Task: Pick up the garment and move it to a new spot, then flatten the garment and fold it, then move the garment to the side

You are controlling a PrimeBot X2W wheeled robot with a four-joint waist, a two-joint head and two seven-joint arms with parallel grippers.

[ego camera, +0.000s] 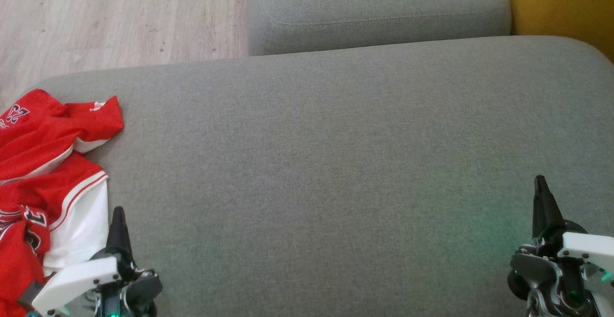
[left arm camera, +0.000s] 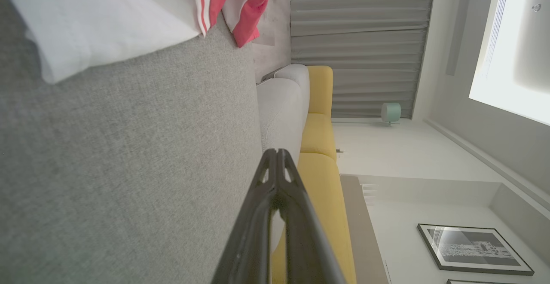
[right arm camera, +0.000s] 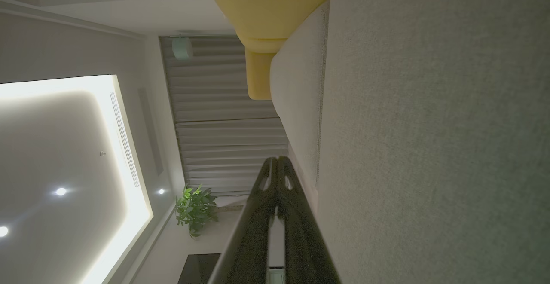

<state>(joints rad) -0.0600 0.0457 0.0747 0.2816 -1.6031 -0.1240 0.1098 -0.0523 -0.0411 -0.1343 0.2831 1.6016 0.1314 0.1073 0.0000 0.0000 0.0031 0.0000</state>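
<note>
- Left gripper [ego camera: 118,216] sits at the lower left of the head view. Its two dark fingers are pressed together to a single point and hold nothing.
- Right gripper [ego camera: 541,185] sits at the lower right, also closed tight and holding nothing, with its fingers pointing up the view.
- Both are over the near part of a broad grey cushion [ego camera: 336,163]; whether they touch its fabric cannot be told.
- Just beside the left gripper lies the garment [ego camera: 43,163], a red jersey with white trim and a white panel. It is crumpled at the cushion's left end and partly cut off by the frame edge.
- From the left wrist, the white panel lies off to one side of the closed fingers, apart from them.
- Well apart from the garment, the right gripper has grey fabric all around it.
- Beyond the cushion are a second grey cushion [ego camera: 379,10], a wooden floor [ego camera: 120,15] and yellow upholstery [ego camera: 561,5].
- Farther off, the wrist views show a grey curtain [left arm camera: 361,39], a framed picture [left arm camera: 472,249] and a green plant [right arm camera: 195,209].
</note>
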